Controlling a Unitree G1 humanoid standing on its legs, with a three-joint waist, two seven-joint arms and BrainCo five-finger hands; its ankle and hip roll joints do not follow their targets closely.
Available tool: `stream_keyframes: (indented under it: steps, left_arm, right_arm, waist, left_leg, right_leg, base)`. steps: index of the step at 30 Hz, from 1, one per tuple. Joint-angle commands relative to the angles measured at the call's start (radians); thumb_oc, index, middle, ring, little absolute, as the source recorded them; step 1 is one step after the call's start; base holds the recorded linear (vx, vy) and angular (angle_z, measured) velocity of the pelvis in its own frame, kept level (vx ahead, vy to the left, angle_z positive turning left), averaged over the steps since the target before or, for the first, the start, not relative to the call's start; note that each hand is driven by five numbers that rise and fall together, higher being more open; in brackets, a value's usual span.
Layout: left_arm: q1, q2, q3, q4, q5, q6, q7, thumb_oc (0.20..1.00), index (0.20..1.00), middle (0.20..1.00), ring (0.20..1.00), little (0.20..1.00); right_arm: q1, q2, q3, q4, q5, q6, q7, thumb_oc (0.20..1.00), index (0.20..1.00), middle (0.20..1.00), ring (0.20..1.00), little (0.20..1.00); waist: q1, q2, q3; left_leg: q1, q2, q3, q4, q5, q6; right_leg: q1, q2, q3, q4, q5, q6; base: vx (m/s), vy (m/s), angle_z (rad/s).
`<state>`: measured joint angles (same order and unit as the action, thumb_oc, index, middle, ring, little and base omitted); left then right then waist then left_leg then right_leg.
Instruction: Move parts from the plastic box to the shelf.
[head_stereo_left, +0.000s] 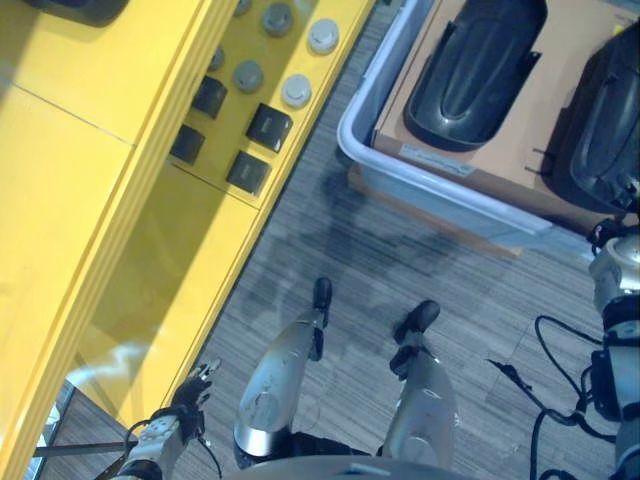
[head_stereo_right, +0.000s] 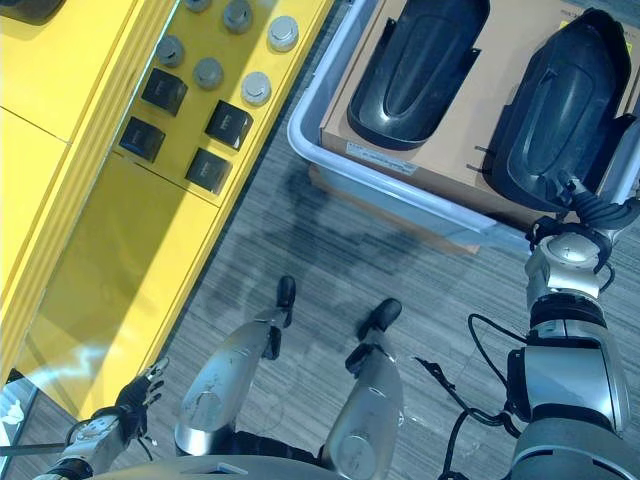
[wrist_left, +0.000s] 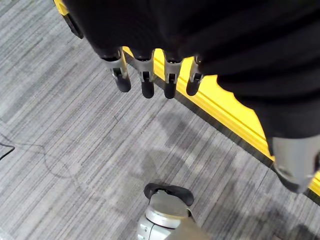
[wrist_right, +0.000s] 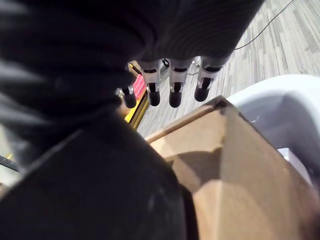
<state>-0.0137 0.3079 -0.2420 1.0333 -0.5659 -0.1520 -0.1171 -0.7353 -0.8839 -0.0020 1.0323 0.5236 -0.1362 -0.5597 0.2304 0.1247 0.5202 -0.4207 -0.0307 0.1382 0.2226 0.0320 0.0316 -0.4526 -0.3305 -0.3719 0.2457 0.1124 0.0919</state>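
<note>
A pale grey plastic box (head_stereo_right: 300, 136) lined with brown cardboard (head_stereo_right: 452, 160) stands on the floor at the upper right. It holds two big black moulded parts, one on the left (head_stereo_right: 415, 70) and one on the right (head_stereo_right: 560, 120). My right hand (head_stereo_right: 590, 212) hovers at the near edge of the right part, open, its fingers (wrist_right: 175, 90) straight and holding nothing. The yellow shelf (head_stereo_left: 100, 200) runs along the left. My left hand (head_stereo_left: 195, 385) hangs open by the shelf's near edge, its fingers (wrist_left: 145, 80) straight over the floor.
Several small grey round parts (head_stereo_left: 296, 90) and black square parts (head_stereo_left: 268, 126) lie on the lower shelf board. Grey striped carpet (head_stereo_left: 400, 250) separates the shelf and the box. The shelf's yellow edge (wrist_left: 225, 115) passes close behind the left hand.
</note>
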Motion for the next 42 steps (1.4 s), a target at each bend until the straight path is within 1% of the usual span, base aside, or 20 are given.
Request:
stream_keyframes:
  steps: [1,11,12,13,14,22,27,29,33,37,40,41,42]
  left_arm:
    - [0.038,0.036,-0.034,0.017,-0.020,-0.011,-0.004,1.000,1.000,1.000,1.000,1.000]
    - [0.034,0.028,-0.051,0.007,-0.023,-0.022,-0.006,1.000,1.000,1.000,1.000,1.000]
    - [0.034,0.028,-0.051,0.007,-0.023,-0.022,-0.006,1.000,1.000,1.000,1.000,1.000]
    - [0.034,0.029,-0.051,0.005,-0.023,-0.022,-0.006,1.000,1.000,1.000,1.000,1.000]
    - [0.036,0.030,-0.053,0.003,-0.025,-0.022,-0.005,1.000,1.000,1.000,1.000,1.000]
    - [0.033,0.029,-0.054,0.003,-0.032,-0.029,-0.008,1.000,1.000,1.000,1.000,1.000]
    - [0.034,0.030,-0.052,-0.009,-0.031,-0.024,-0.005,1.000,1.000,1.000,1.000,1.000]
    - [0.035,0.030,-0.054,-0.008,-0.036,-0.032,-0.009,1.000,1.000,1.000,1.000,1.000]
    - [0.039,0.031,-0.047,-0.015,-0.045,-0.054,-0.021,1.000,1.000,1.000,1.000,1.000]
    - [0.044,0.030,-0.036,-0.028,-0.060,-0.084,-0.031,1.000,1.000,1.000,1.000,1.000]
    - [0.046,0.030,-0.032,-0.041,-0.071,-0.096,-0.041,1.000,1.000,1.000,1.000,1.000]
    - [0.050,0.029,-0.019,-0.087,-0.081,-0.092,-0.044,1.000,1.000,1.000,1.000,1.000]
    - [0.051,0.030,-0.017,-0.095,-0.082,-0.089,-0.043,1.000,1.000,1.000,1.000,1.000]
  right_arm:
    - [-0.009,-0.033,0.066,-0.026,0.037,0.007,0.030,1.000,1.000,1.000,1.000,1.000]
    - [0.000,0.008,0.049,-0.010,0.110,-0.006,0.063,1.000,1.000,1.000,1.000,1.000]
    - [0.000,0.008,0.049,-0.010,0.110,-0.006,0.063,0.940,0.940,0.940,0.940,0.940]
    - [0.000,0.011,0.046,-0.013,0.119,-0.006,0.061,0.341,0.341,0.341,0.341,0.341]
    - [0.001,0.011,0.042,-0.018,0.130,-0.002,0.065,0.200,0.200,0.200,0.200,0.200]
    - [0.012,0.022,0.025,-0.032,0.163,-0.018,0.080,0.200,0.200,0.200,0.200,0.200]
    - [0.023,0.028,0.010,-0.057,0.167,-0.013,0.086,0.200,0.200,0.200,0.200,0.200]
    - [0.023,0.032,0.010,-0.064,0.169,-0.010,0.084,0.200,0.200,0.200,0.200,0.200]
    - [0.039,0.050,-0.001,-0.088,0.182,-0.025,0.065,0.200,0.200,0.200,0.200,0.200]
    - [0.089,0.076,-0.035,-0.142,0.192,-0.051,0.063,0.200,0.200,0.200,0.200,0.200]
    - [0.110,0.087,-0.047,-0.173,0.172,-0.060,0.056,0.200,0.200,0.200,0.200,0.200]
    - [0.154,0.104,-0.070,-0.251,0.141,-0.055,0.041,0.200,0.200,0.200,0.200,0.200]
    - [0.161,0.107,-0.074,-0.262,0.138,-0.052,0.039,0.200,0.200,0.200,0.200,0.200]
  waist:
    - [0.010,0.010,-0.027]
    - [0.009,0.017,-0.020]
    - [0.009,0.017,-0.020]
    - [0.009,0.017,-0.020]
    - [0.007,0.015,-0.020]
    - [0.003,0.008,-0.020]
    - [0.000,0.004,-0.023]
    - [0.000,0.002,-0.024]
    - [-0.001,-0.006,-0.041]
    - [-0.009,-0.027,-0.086]
    - [-0.013,-0.034,-0.103]
    - [-0.023,-0.047,-0.137]
    - [-0.024,-0.048,-0.141]
  left_leg:
    - [-0.064,0.053,-0.059,0.054,-0.049,-0.091]
    - [-0.071,0.050,-0.056,0.057,-0.049,-0.091]
    - [-0.071,0.050,-0.056,0.058,-0.049,-0.091]
    - [-0.069,0.050,-0.056,0.055,-0.049,-0.090]
    - [-0.067,0.050,-0.055,0.055,-0.050,-0.090]
    - [-0.060,0.052,-0.050,0.055,-0.052,-0.089]
    - [-0.053,0.052,-0.047,0.054,-0.054,-0.088]
    - [-0.047,0.054,-0.046,0.051,-0.055,-0.088]
    - [-0.016,0.059,-0.039,0.037,-0.059,-0.087]
    - [0.054,0.070,-0.023,0.003,-0.066,-0.092]
    - [0.083,0.072,-0.017,-0.012,-0.067,-0.094]
    - [0.125,0.075,-0.001,-0.040,-0.046,-0.086]
    - [0.132,0.076,0.000,-0.043,-0.046,-0.085]
  right_leg:
    - [0.026,-0.047,0.046,0.040,-0.095,0.116]
    - [0.017,-0.049,0.050,0.043,-0.094,0.115]
    - [0.017,-0.049,0.050,0.043,-0.094,0.115]
    - [0.018,-0.048,0.050,0.043,-0.094,0.115]
    - [0.020,-0.048,0.050,0.043,-0.094,0.115]
    - [0.027,-0.045,0.051,0.039,-0.091,0.117]
    - [0.035,-0.043,0.051,0.038,-0.092,0.117]
    - [0.042,-0.041,0.049,0.036,-0.092,0.117]
    - [0.070,-0.035,0.042,0.028,-0.096,0.116]
    - [0.141,-0.022,0.028,-0.006,-0.097,0.117]
    - [0.170,-0.016,0.024,-0.023,-0.094,0.118]
    - [0.212,-0.008,0.006,-0.057,-0.071,0.108]
    - [0.220,-0.007,0.005,-0.060,-0.071,0.108]
  base:
    - [-0.02,0.016,-0.03]
    - [0.00,0.000,0.00]
    - [0.00,0.000,0.00]
    - [0.00,0.000,0.00]
    - [0.00,0.000,0.00]
    - [0.00,0.000,0.00]
    - [0.00,0.000,0.00]
    - [0.00,0.000,0.00]
    - [-0.01,-0.023,-0.01]
    - [0.02,-0.034,0.01]
    - [0.01,-0.012,-0.02]
    - [-0.01,-0.021,-0.05]
    - [0.00,0.000,0.00]
